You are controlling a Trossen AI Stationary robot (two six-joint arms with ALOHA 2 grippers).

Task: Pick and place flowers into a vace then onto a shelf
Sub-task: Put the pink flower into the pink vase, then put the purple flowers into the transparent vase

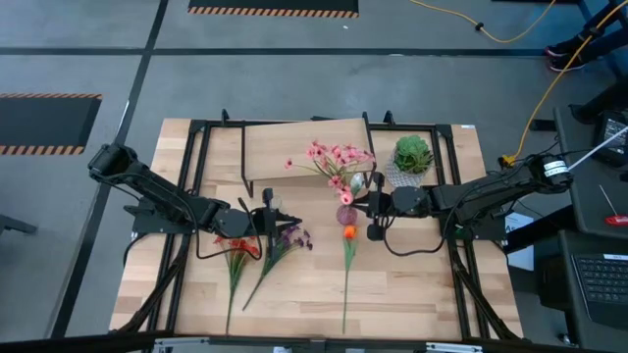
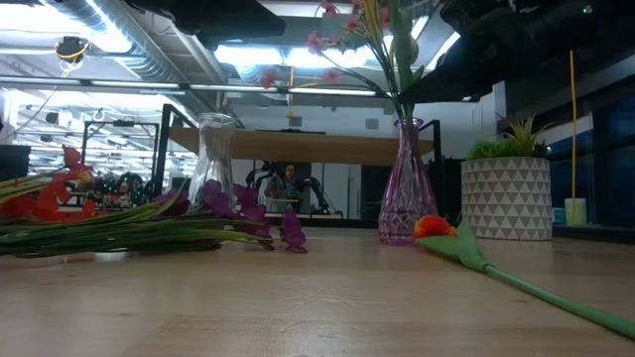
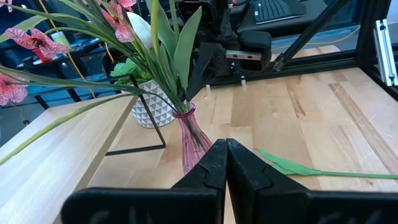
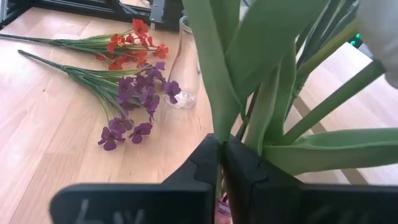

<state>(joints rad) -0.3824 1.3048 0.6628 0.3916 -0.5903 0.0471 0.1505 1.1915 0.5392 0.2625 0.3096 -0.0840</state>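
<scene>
A pink glass vase [image 1: 346, 214] stands mid-table holding pink flowers [image 1: 339, 159] and a white one [image 3: 140, 28] on green stems. My right gripper [image 1: 365, 208] is at its right side, fingers closed among the stems [image 4: 222, 144]. My left gripper [image 1: 267, 222] hovers shut and empty [image 3: 226, 149] beside a clear vase [image 2: 213, 164]. Red flowers [image 1: 238, 245], purple flowers [image 1: 291, 235] and an orange flower [image 1: 348, 232] lie flat on the table. The shelf [image 1: 304, 147] stands at the far side. My right gripper has its fingers closed on green leaves and stems [image 4: 217, 121] just above the pink vase's mouth. It comes slanting down from the table's right side. The stems stand upright in the vase. The leaves hide which stem sits between the fingers.
A green plant in a white patterned pot [image 1: 413, 154] stands at the far right, beside the shelf. The orange flower's long stem [image 1: 344, 294] runs toward the near edge. A black frame [image 1: 191, 157] borders the table's left, far and right sides.
</scene>
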